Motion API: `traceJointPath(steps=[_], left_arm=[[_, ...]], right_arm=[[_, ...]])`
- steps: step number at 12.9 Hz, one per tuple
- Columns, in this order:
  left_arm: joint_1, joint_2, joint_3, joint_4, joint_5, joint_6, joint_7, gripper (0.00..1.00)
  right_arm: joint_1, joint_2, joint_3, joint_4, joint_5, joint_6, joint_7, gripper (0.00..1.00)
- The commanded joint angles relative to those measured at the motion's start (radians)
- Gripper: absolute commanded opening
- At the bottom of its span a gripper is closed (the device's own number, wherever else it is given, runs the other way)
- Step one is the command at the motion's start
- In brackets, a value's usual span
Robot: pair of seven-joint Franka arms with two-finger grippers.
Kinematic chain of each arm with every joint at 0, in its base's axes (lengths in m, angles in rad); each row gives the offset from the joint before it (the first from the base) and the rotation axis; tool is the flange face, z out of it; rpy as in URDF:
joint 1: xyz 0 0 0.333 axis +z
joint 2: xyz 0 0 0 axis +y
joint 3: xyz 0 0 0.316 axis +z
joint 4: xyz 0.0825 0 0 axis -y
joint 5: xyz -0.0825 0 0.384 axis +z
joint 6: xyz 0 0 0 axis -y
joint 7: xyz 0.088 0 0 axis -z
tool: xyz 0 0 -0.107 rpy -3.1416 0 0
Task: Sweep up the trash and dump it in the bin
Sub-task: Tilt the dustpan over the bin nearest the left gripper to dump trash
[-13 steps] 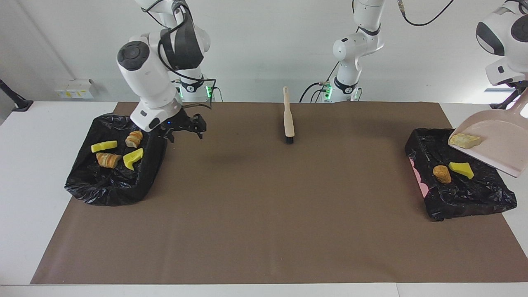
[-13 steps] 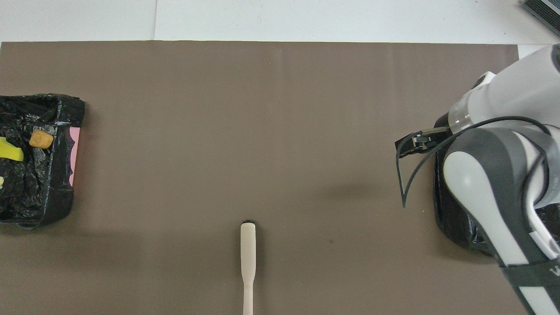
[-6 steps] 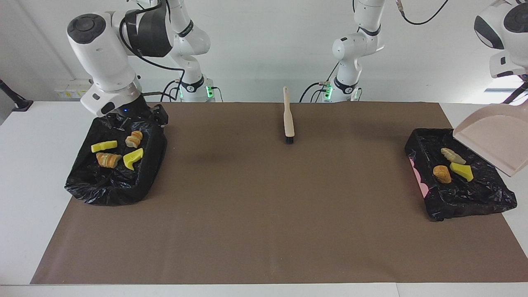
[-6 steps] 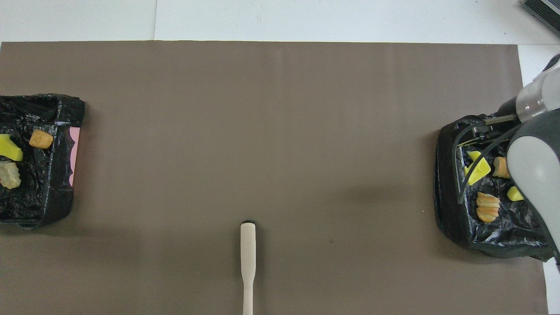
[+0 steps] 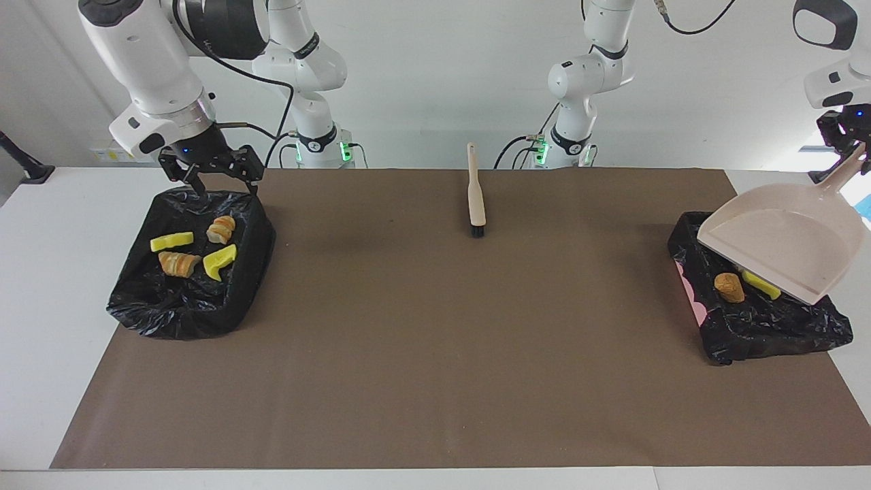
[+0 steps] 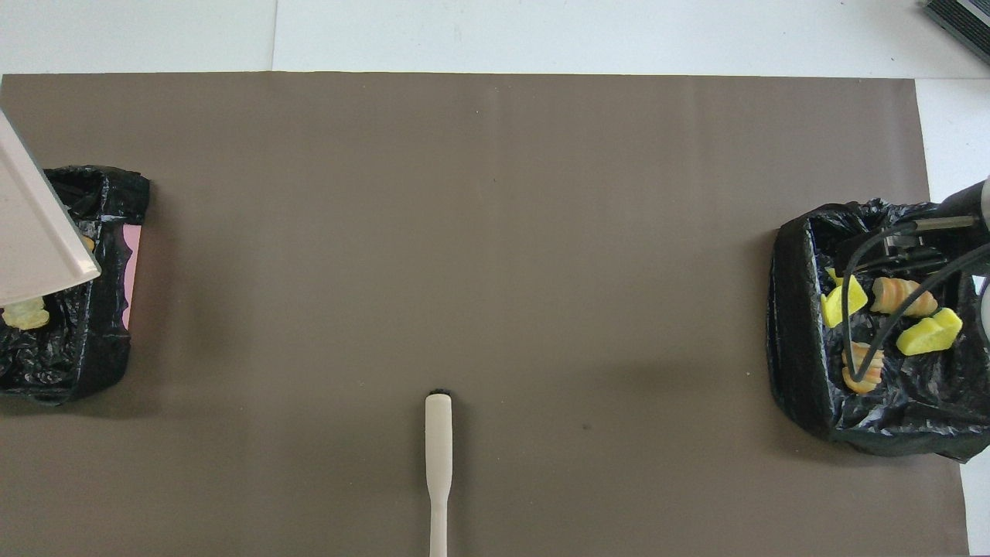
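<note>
Two black-lined bins hold the trash. In the bin (image 5: 170, 316) at the right arm's end lie two yellow wedges (image 5: 171, 241) and two bread-like lumps (image 5: 178, 263). The bin (image 5: 782, 333) at the left arm's end holds a brown lump (image 5: 729, 287), a yellow wedge (image 5: 761, 284) and a tan piece (image 6: 25, 315). My left gripper (image 5: 846, 139) is shut on the handle of the beige dustpan (image 5: 782, 241), which hangs empty over that bin. My right gripper (image 5: 216, 182) hangs open over the side of the other bin away from the robots, holding nothing.
The beige brush (image 5: 475, 197) lies on the brown mat (image 5: 435, 354) midway between the bins, near the robots' edge, bristles pointing away from the robots. White table surface borders the mat.
The tan piece slid off the dustpan into the bin. The left arm then swung the emptied pan over that bin. The right arm rose and moved back over its bin's rim.
</note>
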Motion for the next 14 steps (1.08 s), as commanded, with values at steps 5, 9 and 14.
traceJointPath(steps=[5,9,14], left_arm=[[-0.139,-0.086,-0.007,-0.072,-0.201,-0.18,-0.346,0.0],[-0.295,-0.12,-0.007,-0.155,-0.282,-0.166,-0.67,0.0],[-0.596,-0.045,-0.007,-0.279,-0.361,0.157,-1.268,0.0]], right_arm=[[0.001,-0.031,-0.006,-0.009,0.037,-0.037,0.015,1.0],[-0.003,-0.031,-0.007,-0.009,0.036,-0.039,0.015,1.0],[-0.003,-0.031,-0.006,-0.009,0.036,-0.037,0.015,1.0]])
